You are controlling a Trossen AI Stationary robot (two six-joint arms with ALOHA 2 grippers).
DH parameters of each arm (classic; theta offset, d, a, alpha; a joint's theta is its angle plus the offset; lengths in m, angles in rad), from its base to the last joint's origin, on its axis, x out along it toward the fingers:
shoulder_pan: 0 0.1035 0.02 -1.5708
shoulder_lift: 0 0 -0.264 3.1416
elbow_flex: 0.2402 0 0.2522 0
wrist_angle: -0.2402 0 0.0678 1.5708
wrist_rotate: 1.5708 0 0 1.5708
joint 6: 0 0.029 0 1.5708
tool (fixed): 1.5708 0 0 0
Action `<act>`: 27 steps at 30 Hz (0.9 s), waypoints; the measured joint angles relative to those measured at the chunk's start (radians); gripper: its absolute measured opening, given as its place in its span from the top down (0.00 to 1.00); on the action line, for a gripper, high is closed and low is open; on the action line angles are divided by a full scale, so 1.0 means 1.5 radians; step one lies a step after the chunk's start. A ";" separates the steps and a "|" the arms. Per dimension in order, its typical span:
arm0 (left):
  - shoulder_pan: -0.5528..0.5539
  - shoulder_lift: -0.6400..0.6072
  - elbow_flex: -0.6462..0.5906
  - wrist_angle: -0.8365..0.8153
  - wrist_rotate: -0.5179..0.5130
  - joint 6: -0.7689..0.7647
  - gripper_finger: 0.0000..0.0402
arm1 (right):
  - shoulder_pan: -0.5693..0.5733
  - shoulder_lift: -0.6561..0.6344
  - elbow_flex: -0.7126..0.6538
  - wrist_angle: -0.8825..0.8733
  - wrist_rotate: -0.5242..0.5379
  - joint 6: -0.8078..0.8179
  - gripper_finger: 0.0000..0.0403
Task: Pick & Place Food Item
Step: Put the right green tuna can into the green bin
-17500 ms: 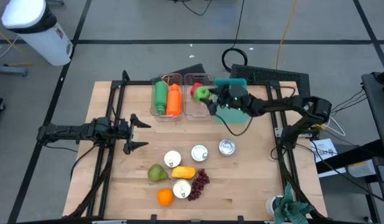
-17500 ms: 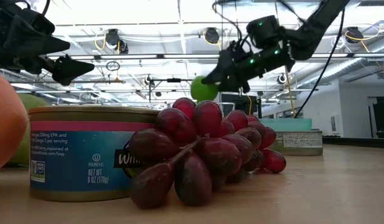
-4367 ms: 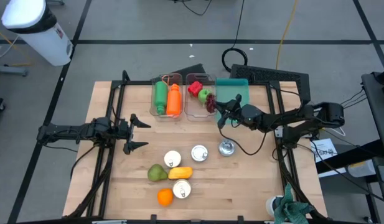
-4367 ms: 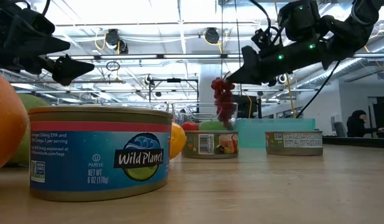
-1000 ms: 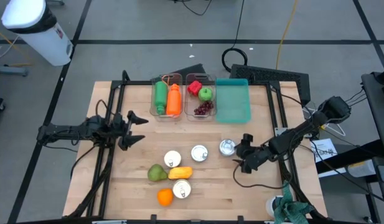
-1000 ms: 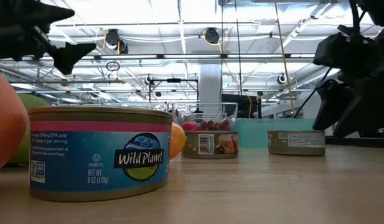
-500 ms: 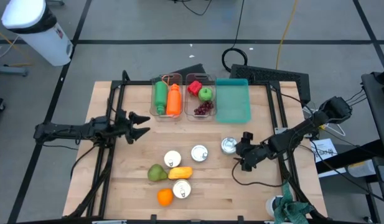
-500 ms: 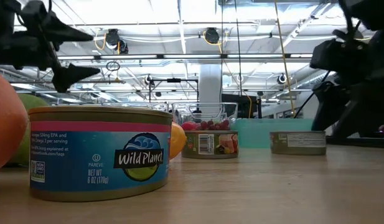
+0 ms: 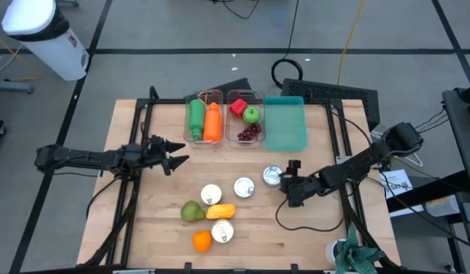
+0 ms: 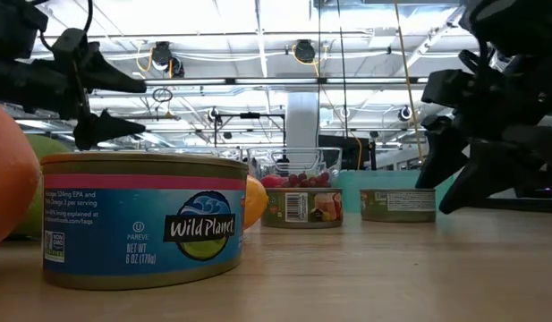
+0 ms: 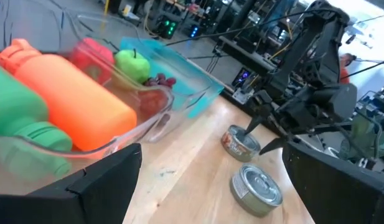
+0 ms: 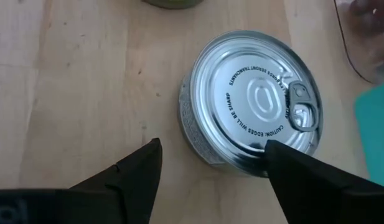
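Right gripper (image 9: 288,183) low right of the table's (image 9: 318,243) middle, jaws apart around a silver can (image 9: 272,176), no grip evident; left gripper (image 9: 174,156) spread wide, empty, above the left side near the bottle bin (image 9: 203,118)

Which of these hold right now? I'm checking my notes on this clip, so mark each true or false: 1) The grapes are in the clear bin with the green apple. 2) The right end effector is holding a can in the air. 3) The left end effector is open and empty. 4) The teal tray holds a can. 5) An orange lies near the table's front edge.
1) True: the grapes lie beside the green apple in the clear bin.
2) False: the right end effector is open beside a can that stands on the table.
3) True: the left end effector is open, holding nothing.
4) False: the teal tray is empty.
5) True: the orange lies there.
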 joint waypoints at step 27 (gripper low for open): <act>-0.001 0.009 0.000 -0.001 0.023 0.038 0.01 | 0.017 -0.009 -0.002 0.127 0.020 -0.221 0.80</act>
